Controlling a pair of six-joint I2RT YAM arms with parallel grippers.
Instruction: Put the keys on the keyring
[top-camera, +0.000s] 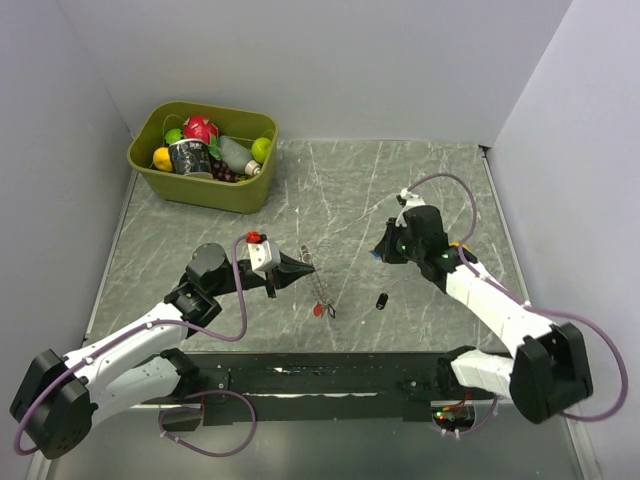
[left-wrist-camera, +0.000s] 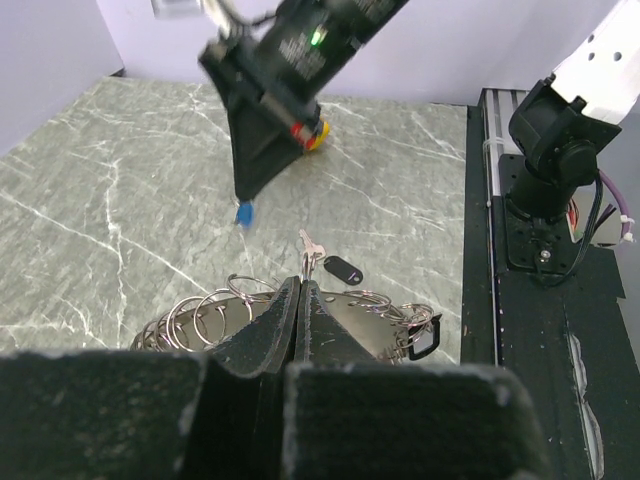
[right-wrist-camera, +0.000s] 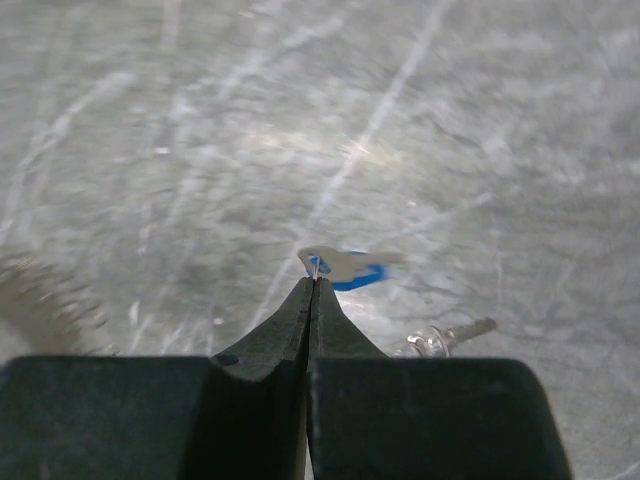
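My left gripper is shut on the keyring, a metal strip carrying several wire rings, which runs under its tips. A red key sits at the strip's near end. A black-headed key lies on the table beside it, also in the left wrist view. My right gripper is shut on a blue-headed key, pinching it by its edge well above the table. In the left wrist view the blue key hangs from the right gripper's tip, beyond the rings.
A green bin of fruit and bottles stands at the back left. A small metal, whitish piece lies right of my right fingers. A yellow and red object sits behind the right gripper. A black rail runs along the near edge.
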